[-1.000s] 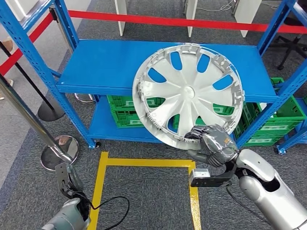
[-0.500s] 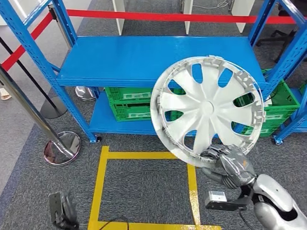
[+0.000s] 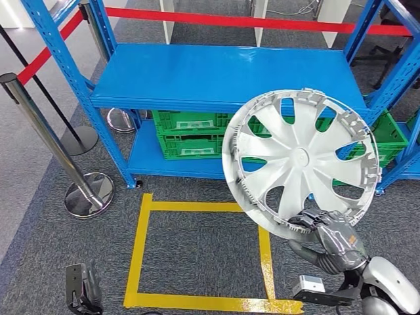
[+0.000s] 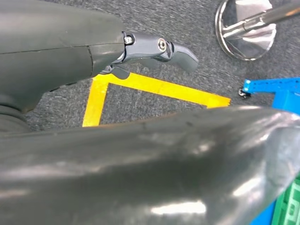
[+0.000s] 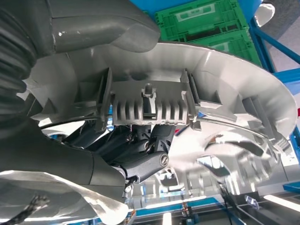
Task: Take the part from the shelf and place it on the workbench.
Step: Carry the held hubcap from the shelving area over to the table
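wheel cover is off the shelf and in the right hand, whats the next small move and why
Probably carry it on away from the shelf toward the workbench, keeping the grip. The right hand holds the wheel cover only at its lower rim, tilted in the air over the carpet, with nothing under it. The left hand hangs low and holds nothing.

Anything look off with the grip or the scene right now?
Nothing damaged or spilled. The wheel cover is tilted, held by its lower rim in the right hand, clear of the blue shelf. The left hand hangs low, holding nothing.
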